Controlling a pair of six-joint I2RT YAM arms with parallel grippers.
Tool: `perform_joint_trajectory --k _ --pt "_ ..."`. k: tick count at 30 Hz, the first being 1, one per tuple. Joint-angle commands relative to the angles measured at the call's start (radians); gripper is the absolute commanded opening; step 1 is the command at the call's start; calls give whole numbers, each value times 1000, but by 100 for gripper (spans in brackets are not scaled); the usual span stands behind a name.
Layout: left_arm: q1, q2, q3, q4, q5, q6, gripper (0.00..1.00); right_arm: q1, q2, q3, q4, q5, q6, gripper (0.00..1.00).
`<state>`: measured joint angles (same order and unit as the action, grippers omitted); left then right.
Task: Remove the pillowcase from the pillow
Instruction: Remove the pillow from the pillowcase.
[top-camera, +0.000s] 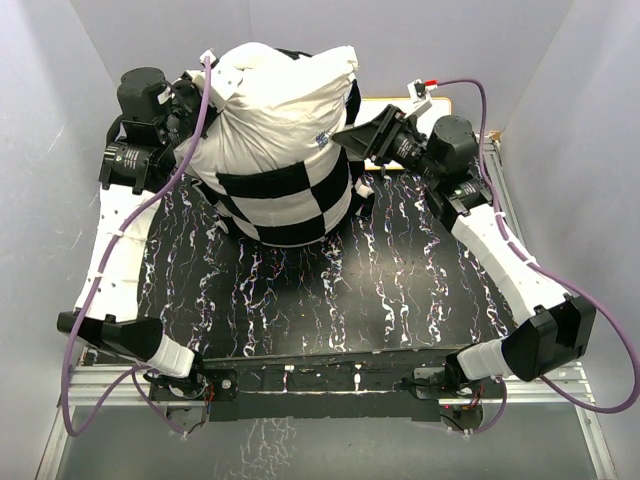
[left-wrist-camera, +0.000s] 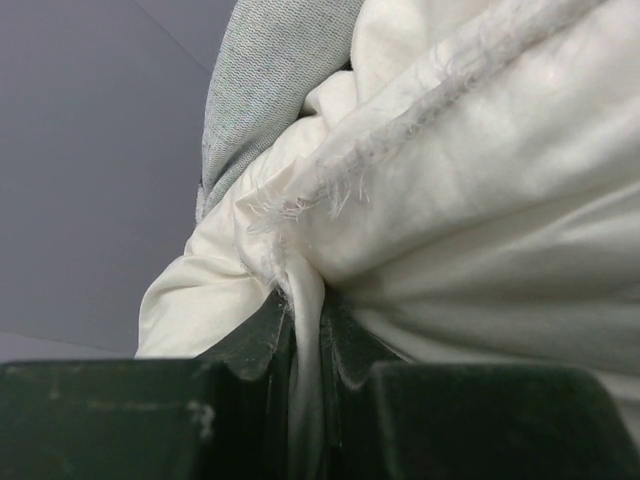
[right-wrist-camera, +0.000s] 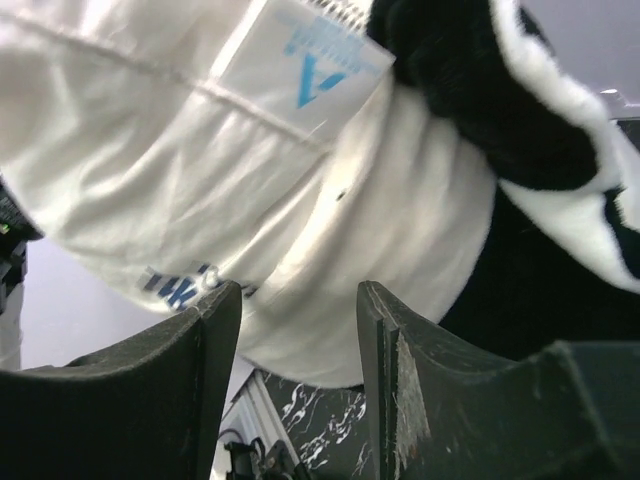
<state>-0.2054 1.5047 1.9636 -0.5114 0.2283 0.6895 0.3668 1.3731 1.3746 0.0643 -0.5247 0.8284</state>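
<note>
The left end effector (left-wrist-camera: 305, 322) is pinching a seam of the soft, light pillow (left-wrist-camera: 480, 200), while the right end effector (right-wrist-camera: 300, 300), jaws apart, is hovering by the plush, floppy pillowcase (right-wrist-camera: 480, 90), whose rim looks graspable.

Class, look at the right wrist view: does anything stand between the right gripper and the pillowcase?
No separate object does. The right gripper faces the bare pillow, whose bulge sits at its open gap. The pillowcase rim lies off to one side rather than straight ahead.
</note>
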Motion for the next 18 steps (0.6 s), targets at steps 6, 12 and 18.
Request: perform_joint_trajectory --k 6,12,18 --pt "-12 -46 -71 -8 22 -57 0 -8 56 76 -58 208 -51 39" --pt "-53 -53 -72 -1 55 -99 0 -9 86 -28 -154 366 -113 32" --pt "-52 -63 8 8 74 -249 0 -9 87 -175 -110 417 -107 22"
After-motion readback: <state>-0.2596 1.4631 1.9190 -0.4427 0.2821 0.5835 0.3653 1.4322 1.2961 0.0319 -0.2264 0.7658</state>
